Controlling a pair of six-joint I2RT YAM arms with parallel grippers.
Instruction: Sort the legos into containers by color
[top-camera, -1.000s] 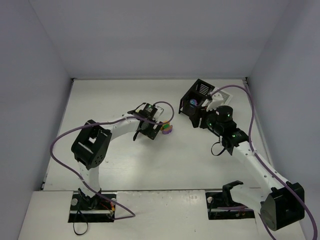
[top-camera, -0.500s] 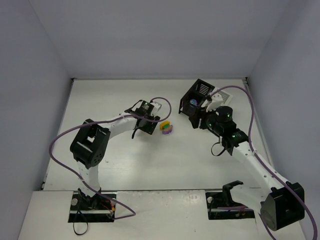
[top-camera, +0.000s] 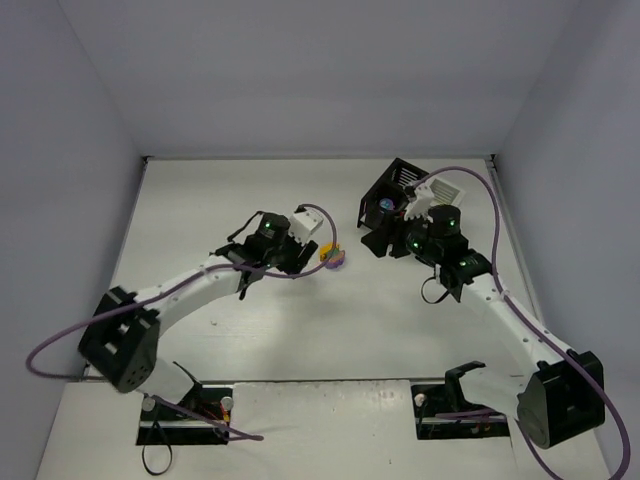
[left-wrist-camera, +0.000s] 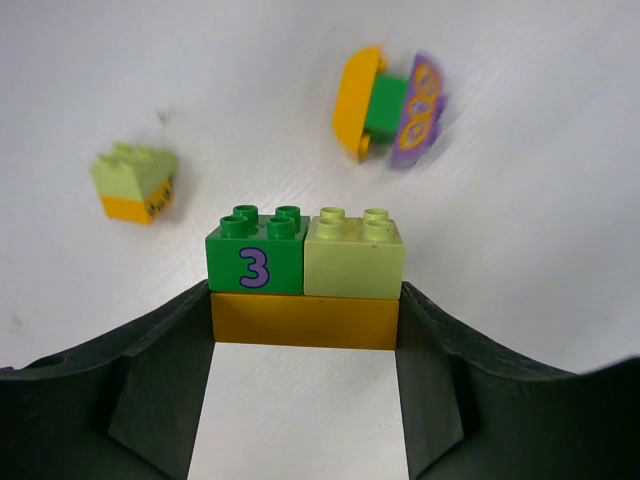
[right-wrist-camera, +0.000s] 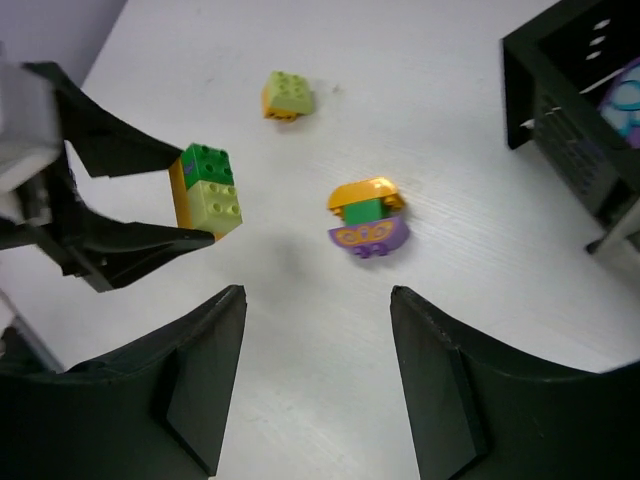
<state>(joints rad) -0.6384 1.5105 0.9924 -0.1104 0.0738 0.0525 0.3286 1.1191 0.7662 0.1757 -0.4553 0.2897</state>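
Jaws of the left gripper (left-wrist-camera: 305, 300) clench a three-colour brick stack (left-wrist-camera: 305, 268), the right gripper's (right-wrist-camera: 317, 300) gape empty; with the grasp made, the next move looks like handing it to the right gripper for the containers (top-camera: 405, 172) at the counter's far right corner.

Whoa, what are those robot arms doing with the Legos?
The left gripper is clamped on a brick stack, orange underneath with dark green and lime on top. The right gripper is open and empty beside the bins. A rounded piece and a small lime brick lie loose on the table.
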